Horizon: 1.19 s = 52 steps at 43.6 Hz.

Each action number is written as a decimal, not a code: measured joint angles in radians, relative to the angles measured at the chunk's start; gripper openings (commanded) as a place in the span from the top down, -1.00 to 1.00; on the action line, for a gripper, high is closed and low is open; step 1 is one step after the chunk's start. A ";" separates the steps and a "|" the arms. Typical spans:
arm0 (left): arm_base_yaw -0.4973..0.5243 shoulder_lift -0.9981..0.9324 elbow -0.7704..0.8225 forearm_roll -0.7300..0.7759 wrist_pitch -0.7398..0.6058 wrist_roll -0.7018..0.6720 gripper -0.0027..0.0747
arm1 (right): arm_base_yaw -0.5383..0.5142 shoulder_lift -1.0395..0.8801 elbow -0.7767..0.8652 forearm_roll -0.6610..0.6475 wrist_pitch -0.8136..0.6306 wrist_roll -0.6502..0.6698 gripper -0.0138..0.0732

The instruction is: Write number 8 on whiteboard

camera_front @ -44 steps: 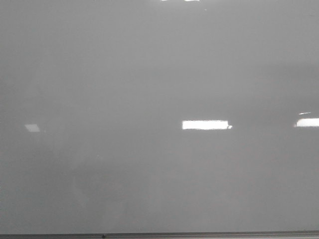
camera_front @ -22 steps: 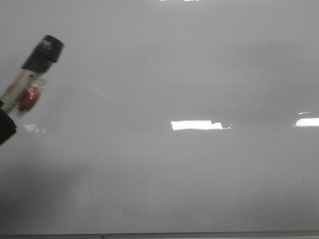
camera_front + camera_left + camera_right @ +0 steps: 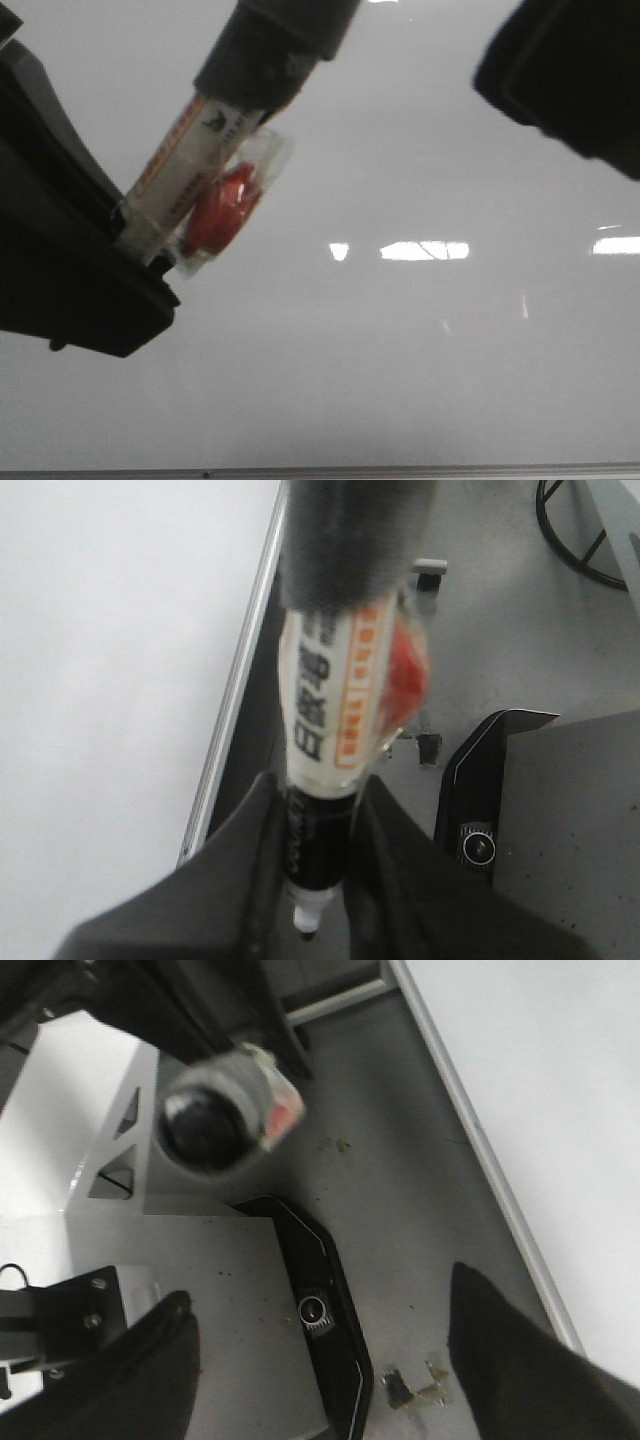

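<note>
The whiteboard (image 3: 400, 380) fills the front view, its frame edge along the bottom, and carries only glare patches; no stroke of the number 8 is on it yet. In front of its upper left part the left gripper (image 3: 318, 880) clamps a capped marker (image 3: 200, 170), black cap (image 3: 270, 45) pointing up. The right gripper (image 3: 320, 1360) has its fingers spread wide, nothing between them, and faces the cap end-on. The step in hand looks like uncapping: the right fingers should centre on the cap, close squarely and pull straight along the marker's axis while the left holds firm. The left wrist view shows the grip on the marker's tail; the right wrist view shows the alignment with the cap.
</note>
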 measured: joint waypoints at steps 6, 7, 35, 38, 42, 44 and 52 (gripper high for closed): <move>0.000 0.000 0.000 0.000 -0.012 0.001 0.99 | 0.070 0.089 -0.060 0.024 -0.033 -0.028 -0.57; 0.000 0.000 0.000 0.000 -0.012 0.001 0.98 | 0.080 0.101 -0.071 0.026 -0.040 -0.033 -0.57; 0.000 0.000 0.000 -0.011 0.002 -0.014 0.98 | 0.136 0.227 -0.144 0.019 -0.017 -0.064 0.69; 0.000 0.000 0.000 -0.011 0.002 -0.016 0.98 | 0.136 0.231 -0.144 0.019 -0.017 -0.064 0.82; 0.000 0.000 0.002 -0.011 0.003 -0.016 0.95 | 0.136 0.232 -0.146 0.019 -0.017 -0.064 0.84; 0.000 0.000 0.002 -0.011 0.003 -0.016 0.81 | 0.136 0.232 -0.148 0.018 -0.015 -0.064 0.85; -0.002 0.000 0.002 -0.009 -0.011 -0.016 -0.33 | 0.117 0.237 -0.150 0.007 -0.005 -0.064 0.85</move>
